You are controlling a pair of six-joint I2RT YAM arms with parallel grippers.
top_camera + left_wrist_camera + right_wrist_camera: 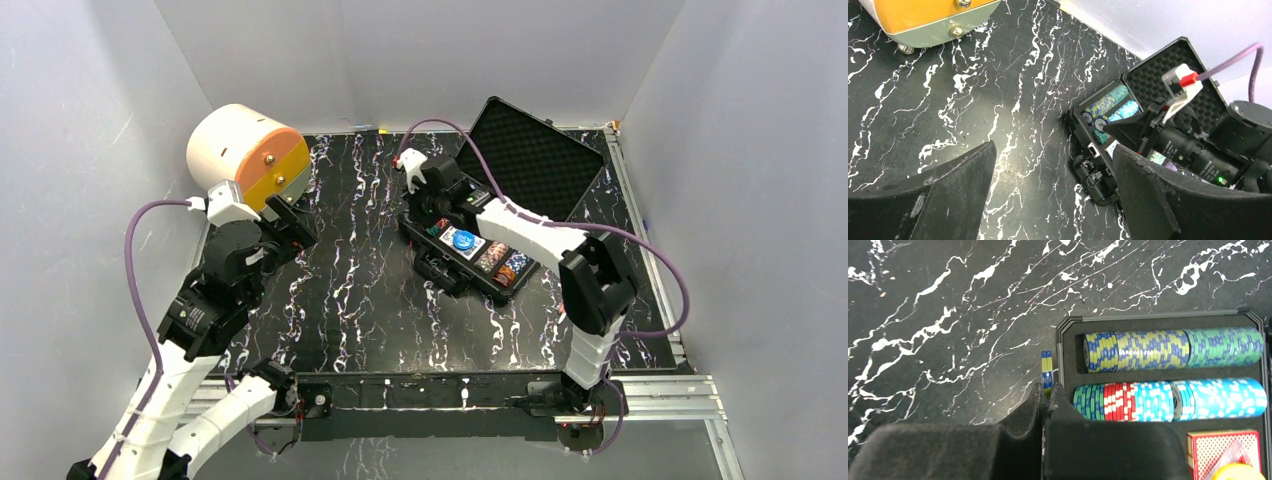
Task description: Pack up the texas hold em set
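The black case stands open at the back right, its foam-lined lid (530,160) up and its tray (455,268) holding rows of poker chips (1168,347) and a red card deck (1223,450). A blue round chip (463,240) lies on top in the tray. My right gripper (1048,390) is shut on a few blue-and-yellow chips (1047,369), held on edge just outside the tray's left rim (1060,360). It is at the case's far left end in the top view (425,205). My left gripper (1053,185) is open and empty above the table, left of the case (1168,65).
The white-and-orange round drawer unit (245,155) stands at the back left, just behind my left gripper (295,225); it also shows in the left wrist view (928,20). The case's handle and latches (1093,180) jut out at the tray's near side. White walls close in the table.
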